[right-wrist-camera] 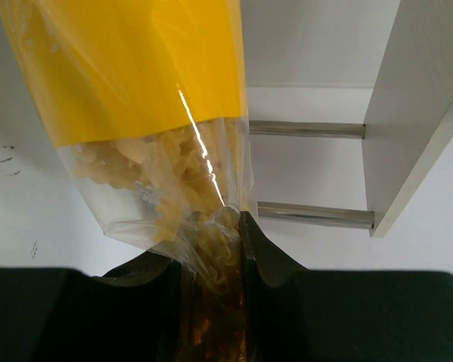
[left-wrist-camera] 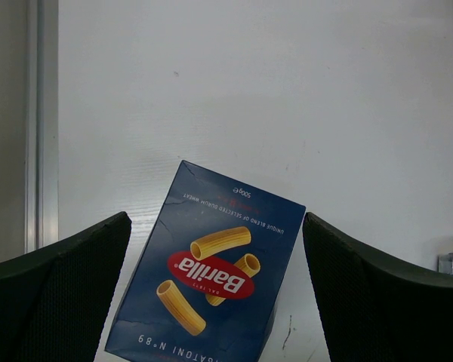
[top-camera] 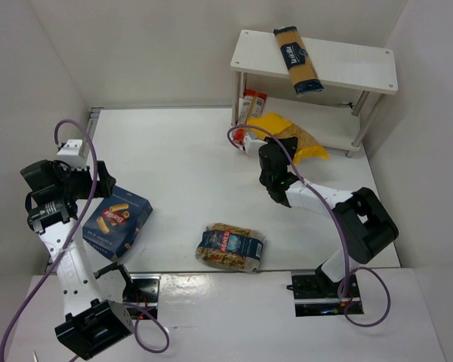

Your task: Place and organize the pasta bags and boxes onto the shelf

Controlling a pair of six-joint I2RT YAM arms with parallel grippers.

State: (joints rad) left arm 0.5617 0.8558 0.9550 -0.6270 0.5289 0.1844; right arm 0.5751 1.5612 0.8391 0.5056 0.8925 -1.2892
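Right end effector [right-wrist-camera: 210, 253] tight on yellow bag [right-wrist-camera: 128, 68], just beside shelf [right-wrist-camera: 419, 113].

2 arms, left arm [top-camera: 66, 253] and right arm [top-camera: 317, 194], have white links and bulky black joints. A purple cable [top-camera: 95, 154] trails along each. Fingers [left-wrist-camera: 57, 298] are broad, black and finely textured.

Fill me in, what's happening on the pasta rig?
The right gripper is shut on the yellow bag, holding it by the lower tier of the shelf. The left gripper hangs open above the dark blue box on the table. The long spaghetti packet lies on the top tier; the narrow red-white packet sits under its left end; the clear blue-labelled bag lies on the table.
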